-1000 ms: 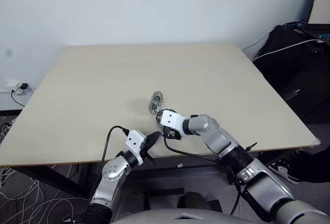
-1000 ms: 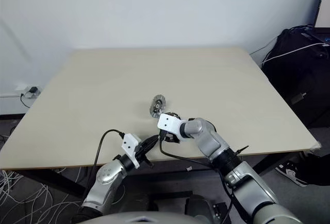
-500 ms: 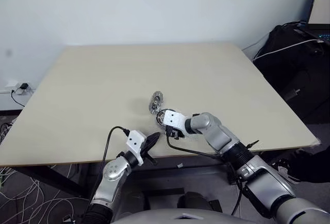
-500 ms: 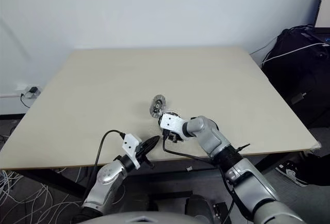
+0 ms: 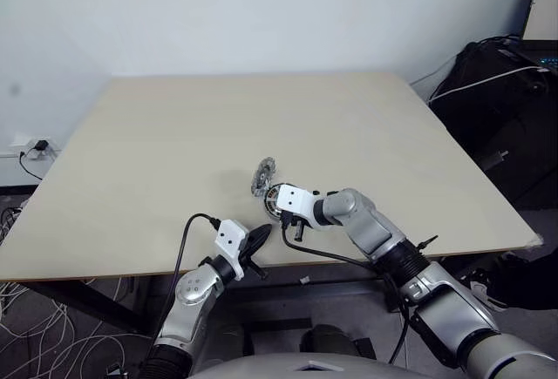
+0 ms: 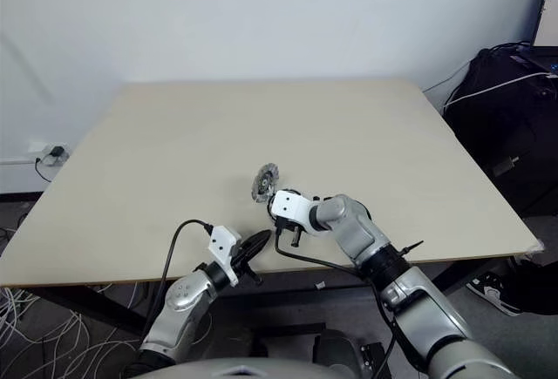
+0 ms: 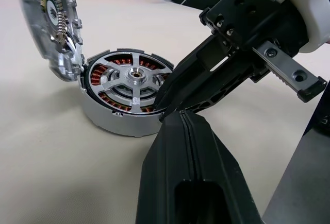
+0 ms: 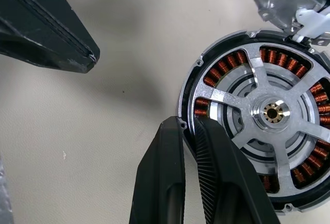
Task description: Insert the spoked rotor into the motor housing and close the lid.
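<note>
Right wrist view gives you the clearest read of the spoked rotor (image 8: 270,113): it lies flat inside the motor housing (image 8: 192,100), silver spokes radiating from the hub over the copper winding ring. Treat the insertion as apparently done; whether the rotor is fully seated cannot be confirmed. The lid (image 7: 49,23) stands raised at the housing's far rim, tilted up on edge and joined there, not yet closed.

Note the right gripper (image 8: 190,126). Its two black fingers are drawn almost together, and the near rim of the housing sits at their tips, one fingertip outside the wall and one just inside. Whether they truly pinch the rim cannot be told. In the left wrist view the same fingers slant down onto that near edge.

Note the left gripper (image 5: 258,241). Its fingers are pressed together on nothing, and it hangs over the table just inside its near edge, beside the housing on the robot's left.

The closing move turns on one relation: the lid lies beyond the housing from both grippers, with its hinge line across the far rim. The right arm is the nearer. Judge that you must reach over the rotor and press the lid's raised face down toward you
</note>
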Available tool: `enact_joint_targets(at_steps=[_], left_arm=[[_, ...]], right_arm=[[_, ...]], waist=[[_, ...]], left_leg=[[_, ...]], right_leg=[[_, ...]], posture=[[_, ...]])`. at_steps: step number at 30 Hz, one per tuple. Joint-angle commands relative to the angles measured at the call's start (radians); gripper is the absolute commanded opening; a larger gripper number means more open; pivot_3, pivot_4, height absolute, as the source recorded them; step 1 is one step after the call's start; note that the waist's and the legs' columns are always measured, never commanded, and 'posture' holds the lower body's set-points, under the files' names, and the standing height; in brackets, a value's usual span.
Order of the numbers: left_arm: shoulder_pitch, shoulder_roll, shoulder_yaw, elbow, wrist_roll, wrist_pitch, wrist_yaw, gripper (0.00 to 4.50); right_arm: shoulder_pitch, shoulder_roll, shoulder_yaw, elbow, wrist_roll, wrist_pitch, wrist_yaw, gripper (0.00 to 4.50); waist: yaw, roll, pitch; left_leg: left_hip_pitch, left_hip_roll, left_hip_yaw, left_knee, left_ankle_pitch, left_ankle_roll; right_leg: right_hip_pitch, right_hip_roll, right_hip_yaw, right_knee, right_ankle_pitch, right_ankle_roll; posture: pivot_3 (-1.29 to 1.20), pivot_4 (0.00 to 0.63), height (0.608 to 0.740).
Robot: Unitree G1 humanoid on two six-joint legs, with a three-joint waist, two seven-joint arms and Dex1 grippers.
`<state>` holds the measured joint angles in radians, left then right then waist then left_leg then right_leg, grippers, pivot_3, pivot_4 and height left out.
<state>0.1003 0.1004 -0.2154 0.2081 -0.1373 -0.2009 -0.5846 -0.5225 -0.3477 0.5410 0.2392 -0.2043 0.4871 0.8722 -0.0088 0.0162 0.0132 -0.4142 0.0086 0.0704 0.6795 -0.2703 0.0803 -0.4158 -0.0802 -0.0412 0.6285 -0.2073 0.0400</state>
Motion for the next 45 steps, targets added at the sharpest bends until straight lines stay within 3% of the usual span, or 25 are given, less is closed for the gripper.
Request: enact_joint_targets(at_steps=[1,11,14,23,31,38,45], left_arm=[[-0.001,-0.006,-0.003,-0.061,-0.010,0.007,0.008,0.00],[0.000,-0.007,-0.008,-0.068,-0.013,0.028,0.009,0.00],[-0.004,-0.008,-0.010,-0.058,-0.013,0.027,0.004,0.00],[-0.012,-0.008,-0.003,-0.037,-0.016,0.030,-0.002,0.00],[0.001,-0.014,0.007,-0.043,-0.018,0.036,0.011,0.00],[0.011,-0.019,0.008,-0.039,-0.018,0.035,0.011,0.00],[0.012,-0.020,0.008,-0.036,-0.017,0.036,0.006,0.00]], right_arm=[[0.010,0.018,-0.061,-0.137,0.033,0.131,-0.018,0.07],[0.122,0.033,-0.142,-0.525,0.172,0.581,-0.063,0.07],[0.144,0.089,-0.181,-0.568,0.192,0.683,-0.144,0.07],[0.095,0.400,-0.426,-0.513,0.162,0.911,-0.515,0.07],[0.042,0.464,-0.452,-0.591,0.209,1.099,-0.603,0.07],[0.055,0.553,-0.503,-0.604,0.243,1.127,-0.664,0.07],[0.051,0.570,-0.538,-0.539,0.255,1.114,-0.731,0.07]], waist=[[0.000,0.000,0.000],[0.001,0.000,0.000],[0.001,0.000,0.000],[-0.001,0.001,-0.001],[-0.005,0.002,-0.001],[-0.007,0.003,-0.001],[-0.009,0.003,-0.001]], left_leg=[[-0.001,0.000,0.000,0.000,0.000,0.000],[-0.011,0.000,-0.001,0.000,0.000,0.000],[-0.013,0.000,-0.001,0.000,0.000,0.000],[-0.014,-0.001,-0.001,0.000,0.000,-0.001],[-0.015,-0.001,-0.001,0.000,0.001,-0.001],[-0.014,-0.001,-0.001,0.000,0.001,-0.001],[-0.014,-0.002,0.000,0.002,0.001,0.000]], right_leg=[[-0.001,0.000,0.000,0.000,0.000,0.000],[-0.012,-0.002,0.002,0.000,0.001,-0.002],[-0.013,-0.002,0.002,0.000,0.001,-0.002],[-0.014,-0.002,0.000,0.001,0.001,-0.002],[-0.015,-0.001,0.000,0.001,0.001,-0.002],[-0.014,0.002,-0.001,0.001,0.002,-0.002],[-0.013,0.006,-0.001,0.001,0.002,-0.001]], posture=[[0.00,0.000,0.740],[0.00,0.000,0.740],[0.00,0.000,0.740],[0.00,0.000,0.740],[0.00,0.000,0.740],[0.00,0.000,0.740],[0.00,0.000,0.740]])
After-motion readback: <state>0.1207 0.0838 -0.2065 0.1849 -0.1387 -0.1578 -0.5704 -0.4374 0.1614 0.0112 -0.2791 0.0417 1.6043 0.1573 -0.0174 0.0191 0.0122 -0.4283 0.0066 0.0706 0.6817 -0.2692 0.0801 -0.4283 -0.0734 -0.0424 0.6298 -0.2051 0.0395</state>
